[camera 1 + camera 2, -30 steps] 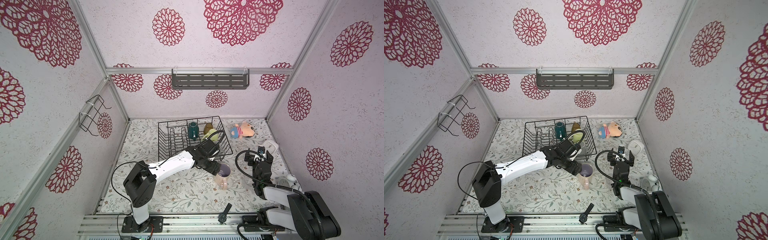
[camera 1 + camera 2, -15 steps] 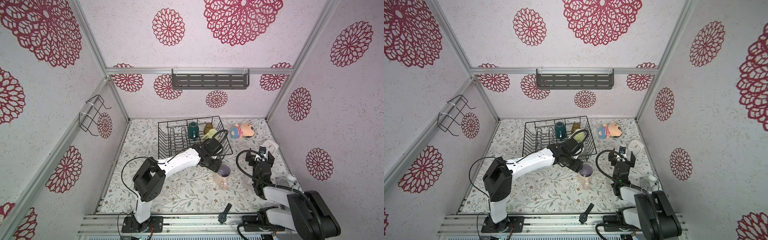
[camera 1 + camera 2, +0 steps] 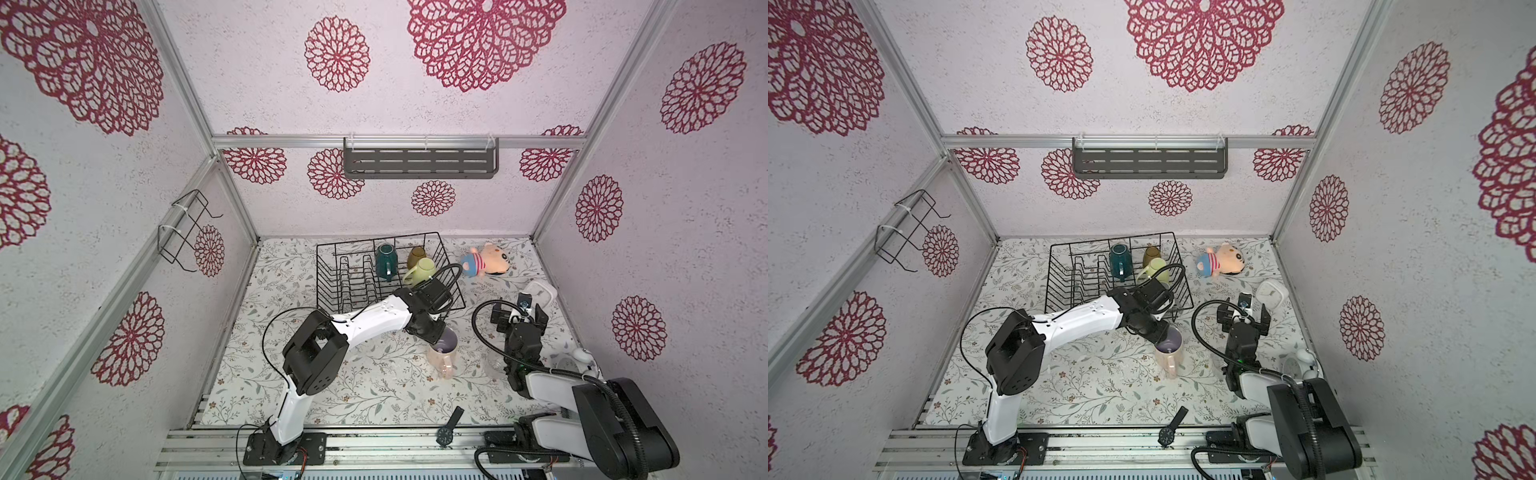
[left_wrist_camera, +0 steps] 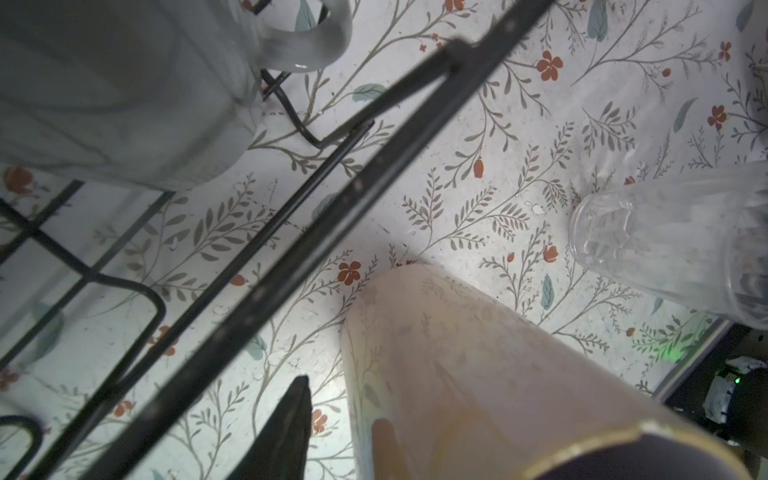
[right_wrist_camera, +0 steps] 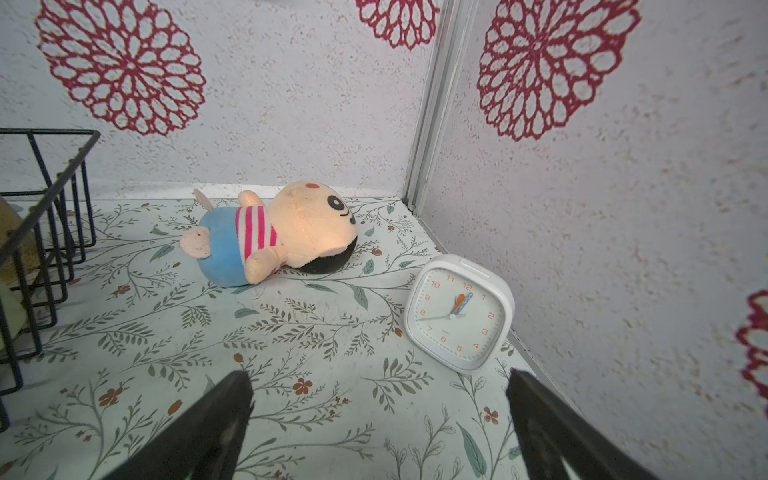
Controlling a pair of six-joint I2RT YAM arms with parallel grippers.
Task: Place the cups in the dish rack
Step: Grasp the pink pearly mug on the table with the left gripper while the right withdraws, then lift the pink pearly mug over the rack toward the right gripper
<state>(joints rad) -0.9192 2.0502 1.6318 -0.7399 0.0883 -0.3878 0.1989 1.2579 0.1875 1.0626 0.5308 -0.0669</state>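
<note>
The tall pearly pink mug (image 3: 444, 358) (image 3: 1169, 360) stands upright on the floral mat, just in front of the dish rack (image 3: 353, 286). My left gripper (image 3: 436, 334) is down at its rim. In the left wrist view one black finger (image 4: 291, 415) hangs outside the mug's wall (image 4: 478, 374) with a thin gap; the other finger is hidden. Inside the rack are a teal mug (image 3: 386, 259), an amber tumbler (image 3: 415, 254), a yellow-green mug (image 3: 423, 270) and a grey cup (image 4: 104, 83). A clear glass (image 4: 665, 241) lies to the right. My right gripper (image 5: 374, 395) is open and empty.
A plush doll (image 3: 486, 262) lies right of the rack, with a white clock (image 5: 457, 316) beside the right wall. A wristwatch (image 3: 451, 424) lies at the front edge. A grey slotted shelf (image 3: 419, 162) hangs on the back wall and a wire bracket (image 3: 187, 232) on the left wall.
My left gripper has reached further right and settled at the pink mug's rim while its jaws narrowed. The right arm has not moved.
</note>
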